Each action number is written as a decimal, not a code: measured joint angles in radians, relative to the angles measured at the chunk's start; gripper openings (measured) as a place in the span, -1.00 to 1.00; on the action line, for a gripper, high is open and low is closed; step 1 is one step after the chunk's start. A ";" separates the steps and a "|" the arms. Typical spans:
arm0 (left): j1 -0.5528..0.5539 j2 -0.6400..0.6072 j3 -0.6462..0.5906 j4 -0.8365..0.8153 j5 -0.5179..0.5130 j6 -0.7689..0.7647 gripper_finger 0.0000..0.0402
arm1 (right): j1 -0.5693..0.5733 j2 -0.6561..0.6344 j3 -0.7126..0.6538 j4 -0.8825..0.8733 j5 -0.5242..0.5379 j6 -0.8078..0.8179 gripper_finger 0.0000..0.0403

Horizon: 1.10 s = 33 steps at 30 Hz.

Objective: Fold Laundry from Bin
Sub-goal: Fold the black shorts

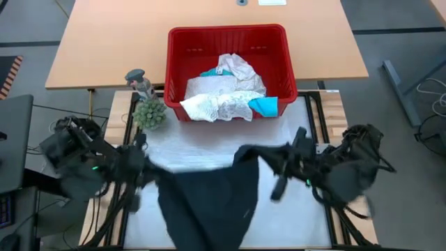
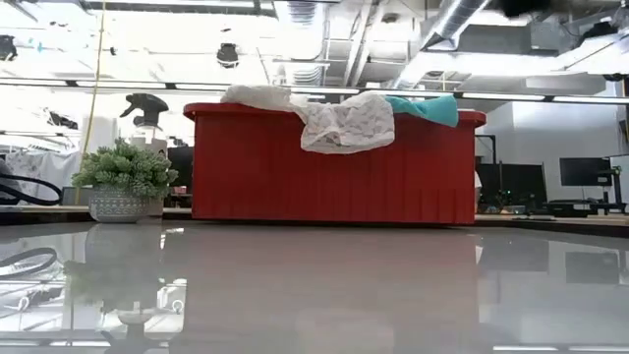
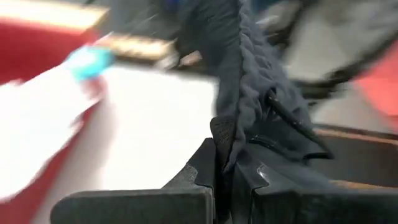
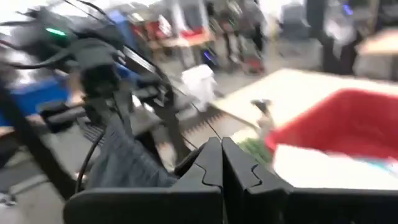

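Note:
A black garment (image 1: 205, 202) hangs spread between my two grippers over the near half of the white table (image 1: 306, 216). My left gripper (image 1: 144, 162) is shut on its left upper corner and my right gripper (image 1: 268, 159) on its right upper corner. The low view shows no cloth on the tabletop. The red bin (image 1: 178, 63) stands at the table's far edge. White lacy laundry (image 1: 223, 97) and a teal piece (image 1: 266, 106) lie in it, and a white piece (image 2: 344, 123) droops over its near rim. My left gripper pinches a bunched edge of the black garment (image 3: 231, 134) between its two fingers (image 3: 202, 165). From there the cloth runs off as a spread sheet with a gathered edge toward the other arm. The garment hangs below the hold, clear of the table. My right gripper is shut on the garment's right upper corner (image 1: 256, 155), coming at it about level from the table's right. In its wrist view the fingers (image 4: 214, 165) hide the pinch, and the cloth (image 4: 130, 165) hangs beside them, clear of the table.
A small green plant (image 1: 148, 113) in a pot and a spray bottle (image 1: 138, 80) stand left of the bin, near the table's far left corner. A wooden desk (image 1: 104, 42) lies beyond the bin. Bare tabletop (image 2: 314, 285) stretches in front of the bin.

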 joint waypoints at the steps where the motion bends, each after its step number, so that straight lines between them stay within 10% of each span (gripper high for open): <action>1: 0.022 0.000 -0.002 -0.078 -0.007 -0.060 -1.00 | -0.021 -0.004 0.000 -0.121 -0.016 0.127 -0.92; 6: 0.136 -0.044 -0.192 -0.069 0.069 -0.080 -1.00 | -0.146 0.019 -0.066 -0.655 -0.194 0.737 -0.92; 13: 0.301 -0.174 -0.680 0.161 0.226 -0.078 -1.00 | -0.292 -0.004 -0.368 -0.475 -0.499 0.622 -0.92; 22: 0.495 -0.299 -1.254 0.828 0.462 0.071 -1.00 | -0.394 -0.004 -0.618 -0.481 -0.645 0.647 -0.92; 33: 0.661 -0.262 -1.549 1.150 0.638 0.195 -0.86 | -0.445 -0.004 -0.744 -0.490 -0.722 0.650 -0.92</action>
